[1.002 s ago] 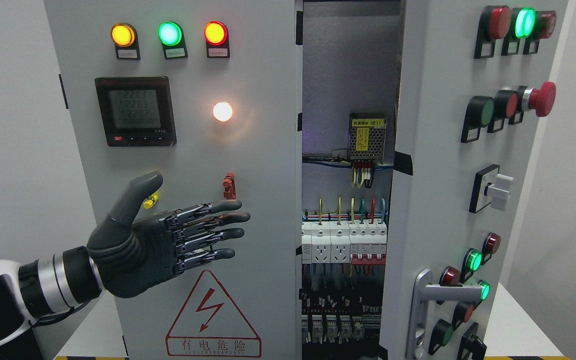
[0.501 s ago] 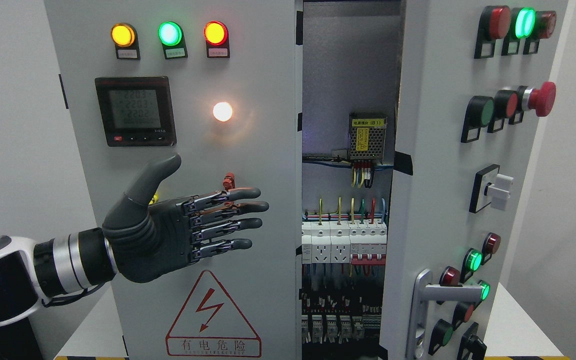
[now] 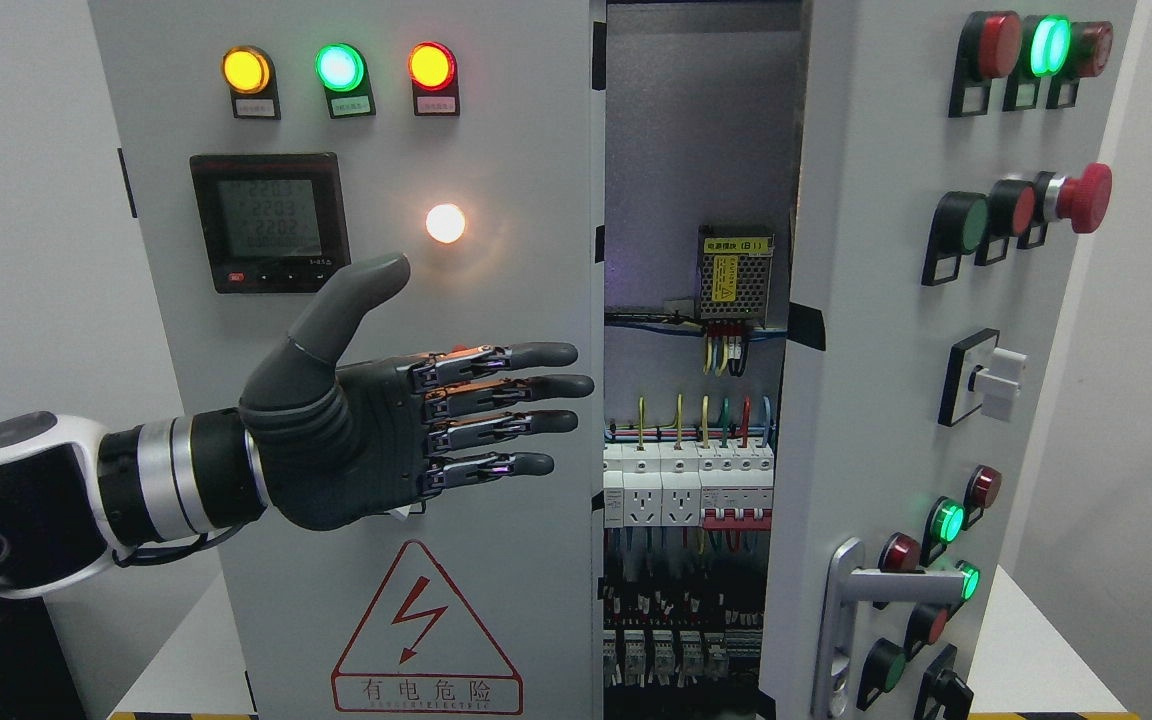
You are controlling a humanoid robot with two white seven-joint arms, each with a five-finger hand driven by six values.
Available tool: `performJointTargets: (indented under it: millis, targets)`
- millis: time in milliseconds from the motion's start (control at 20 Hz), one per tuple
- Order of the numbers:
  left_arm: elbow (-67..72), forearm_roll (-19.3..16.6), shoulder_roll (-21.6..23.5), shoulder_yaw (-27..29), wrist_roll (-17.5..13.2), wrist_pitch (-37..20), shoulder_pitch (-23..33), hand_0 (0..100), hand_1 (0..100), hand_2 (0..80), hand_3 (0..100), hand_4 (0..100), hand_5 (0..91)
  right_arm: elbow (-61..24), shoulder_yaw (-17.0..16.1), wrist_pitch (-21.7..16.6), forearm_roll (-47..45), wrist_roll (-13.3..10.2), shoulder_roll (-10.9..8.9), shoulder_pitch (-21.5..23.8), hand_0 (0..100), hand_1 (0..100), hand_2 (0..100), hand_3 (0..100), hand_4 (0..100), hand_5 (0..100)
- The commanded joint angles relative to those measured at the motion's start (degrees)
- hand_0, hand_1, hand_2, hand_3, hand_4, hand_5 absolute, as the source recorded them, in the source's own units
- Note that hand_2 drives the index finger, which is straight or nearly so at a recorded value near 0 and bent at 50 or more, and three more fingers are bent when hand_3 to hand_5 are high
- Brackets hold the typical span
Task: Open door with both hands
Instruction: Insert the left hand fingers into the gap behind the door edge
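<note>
Our left hand [image 3: 406, 430] has risen and advanced rightward across the left door [image 3: 376, 300], fingers [image 3: 536, 385] extended flat and spread, holding nothing. Its fingertips now lie just short of that door's free right edge, below the white lamp [image 3: 445, 223]. We judge the next step to be hooking that edge. Right of it, the right door [image 3: 886, 350] stands ajar.

Left hand [image 3: 406, 430]: fingers straight, thumb up, flat before the left door [image 3: 526, 300], fingertips near its right edge.
Right door [image 3: 876, 330]: swung ajar.
Gap between doors: breakers [image 3: 686, 485] and wiring visible.
</note>
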Motion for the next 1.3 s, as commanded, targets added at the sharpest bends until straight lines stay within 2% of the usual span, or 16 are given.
performJointTargets:
  millis: [0,150,250,801,1252]
  targets:
    - [5.77,1.14,-8.63,-4.95,0.03,-0.01,-1.71,0,0,0.0,0,4,0.0,-0.02,0.0,0.05,0.62,0.26,0.0,0.0,0,0,0,0,0,0]
    - [11.84,1.14,-15.65,-4.42,-0.14,0.07,-1.71,0,0,0.0,0,4,0.0,-0.02,0.0,-0.03,0.62,0.17,0.0,0.0,0,0,0,0,0,0]
    - [12.12,1.23,-17.34,-4.33,-0.14,0.07,-1.71,0,0,0.0,0,4,0.0,-0.02,0.0,0.05,0.62,0.26,0.0,0.0,0,0,0,0,0,0]
    - [12.21,1.67,-22.97,5.24,-0.14,3.15,0.31,0,0,0.0,0,4,0.0,-0.02,0.0,-0.03,0.62,0.17,0.0,0.0,0,0,0,0,0,0]
    - [12.56,1.67,-26.22,7.71,-0.14,3.24,1.89,0,0,0.0,0,4,0.0,-0.02,0.0,-0.03,0.62,0.26,0.0,0.0,0,0,0,0,0,0]
